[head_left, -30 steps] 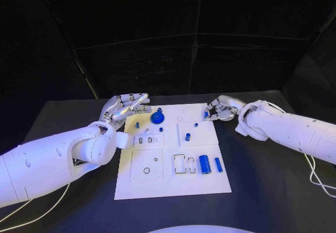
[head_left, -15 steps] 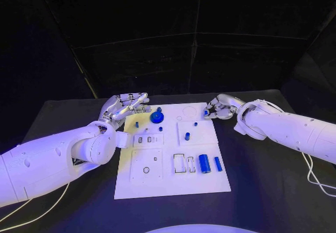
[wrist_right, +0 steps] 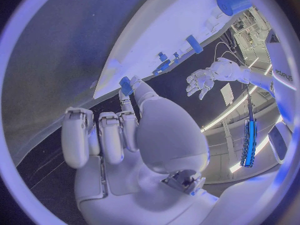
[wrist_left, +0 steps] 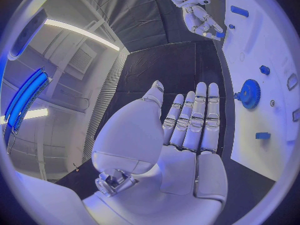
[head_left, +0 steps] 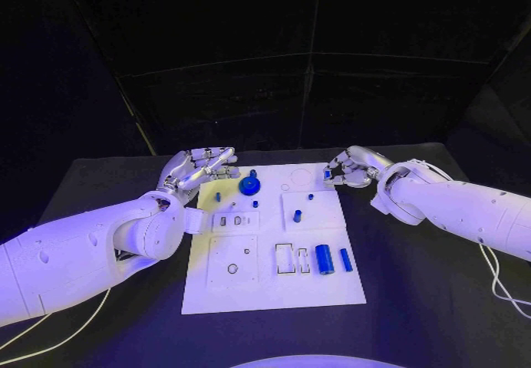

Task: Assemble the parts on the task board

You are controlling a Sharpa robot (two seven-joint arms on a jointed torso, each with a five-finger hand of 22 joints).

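- My right hand [head_left: 350,170] hangs at the far right corner of the white task board [head_left: 332,295], thumb and a fingertip pinching a small blue part [wrist_right: 126,85]; the other fingers are curled in.
- My left hand [head_left: 197,172] hovers just off the board's far left edge, fingers straight and apart, holding nothing.
- On the board: a blue gear [head_left: 250,185] near the far edge, a blue cylinder [head_left: 323,258] and a slim blue bar [head_left: 345,260] toward the near right, small blue pegs between.
- As I judge it, the step in hand is carrying the pinched part to its seat. Done well, that means keeping the pinch firm, bringing the part square over its recess, and lowering straight without nudging the neighbouring pegs.
- The black surface [head_left: 431,307] carries the board.
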